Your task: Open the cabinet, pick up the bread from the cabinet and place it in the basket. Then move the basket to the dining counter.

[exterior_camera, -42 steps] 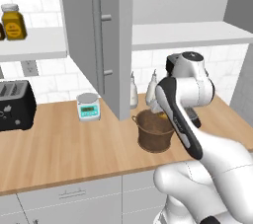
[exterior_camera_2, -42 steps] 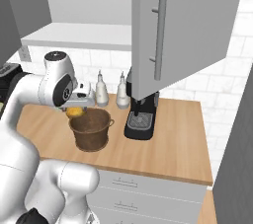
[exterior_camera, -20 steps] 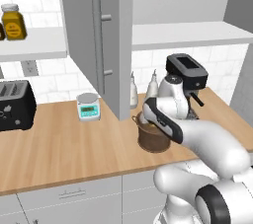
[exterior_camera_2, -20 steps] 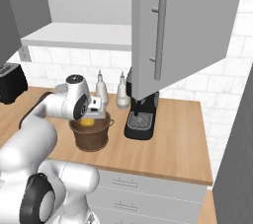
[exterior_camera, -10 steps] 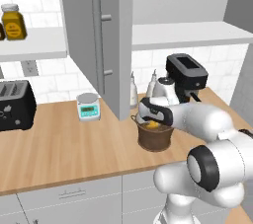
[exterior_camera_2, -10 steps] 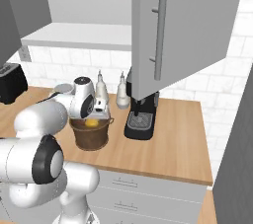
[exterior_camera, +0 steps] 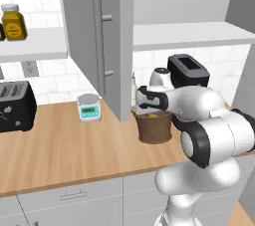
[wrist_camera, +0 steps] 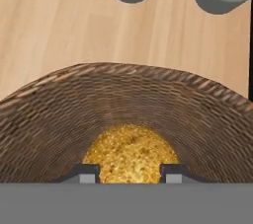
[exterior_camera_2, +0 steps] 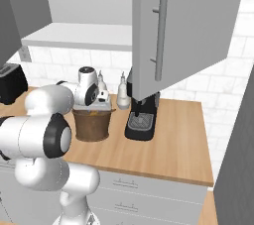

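Counter (exterior_camera: 60, 150): light wood | basket (exterior_camera: 154, 128) on it | backsplash (exterior_camera: 45, 70): white tile

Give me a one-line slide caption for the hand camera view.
Bread lying in the woven basket on the wood counter, gripper fingertips either side of it.

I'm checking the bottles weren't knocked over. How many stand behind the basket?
2. Both stand upright on the counter against the wall: one beside the coffee machine, the other nearer the gripper, behind the basket. The arm could hide more.
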